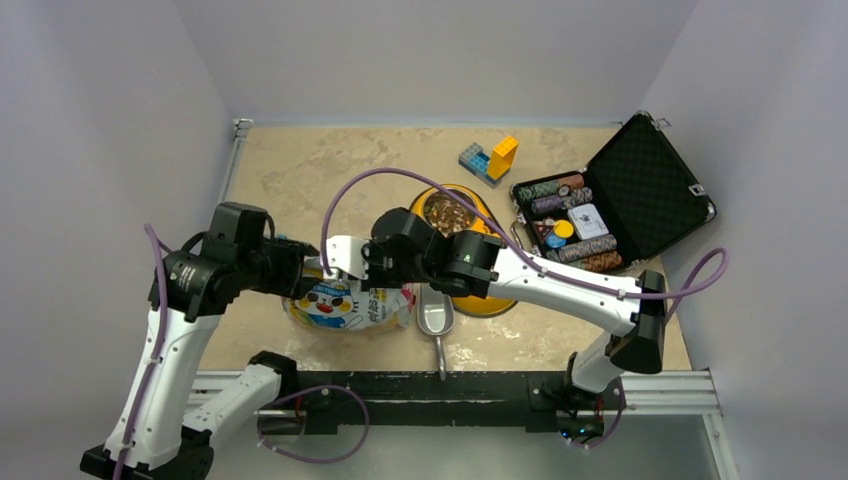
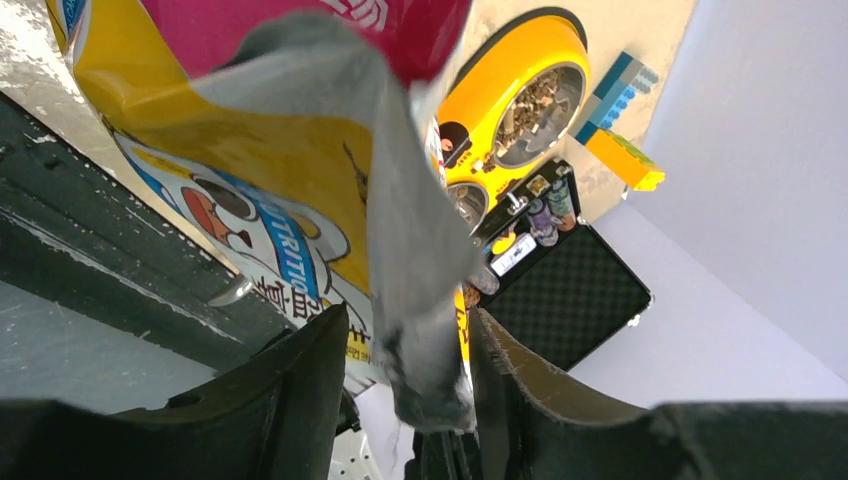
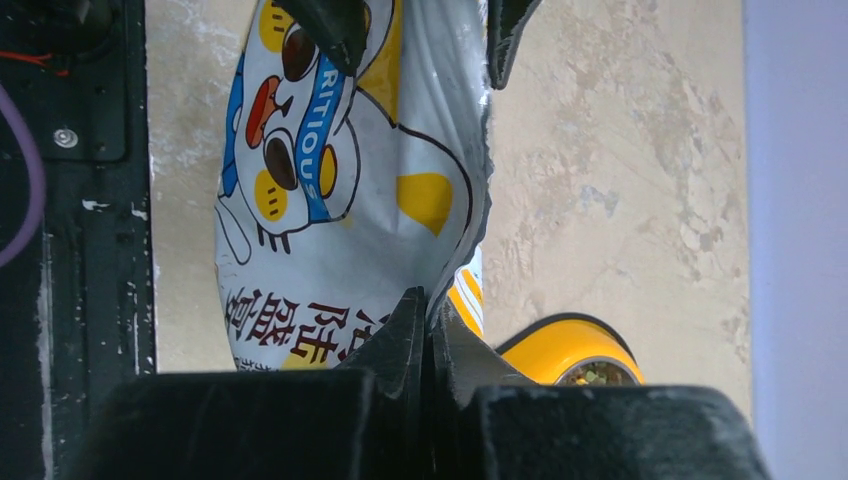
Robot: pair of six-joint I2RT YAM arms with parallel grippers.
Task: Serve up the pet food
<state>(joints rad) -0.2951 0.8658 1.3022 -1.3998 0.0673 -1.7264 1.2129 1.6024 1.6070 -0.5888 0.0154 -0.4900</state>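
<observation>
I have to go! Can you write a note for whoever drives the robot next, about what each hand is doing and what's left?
Left gripper: fingers open, either side of the bag's torn top edge, not pinching it.
Right gripper: fingers shut on the bag edge.
The bag sits on the table between the arms, the scoop lies unheld beside it, and the yellow bowl stand is just beyond.
Done: some kibble is in the bowl.
Left: probably spread the bag mouth, then serve more.

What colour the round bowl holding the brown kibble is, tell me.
The round bowl is silver metal, set in a bright yellow-orange stand with a black edge; clearest in the left wrist view.
</observation>
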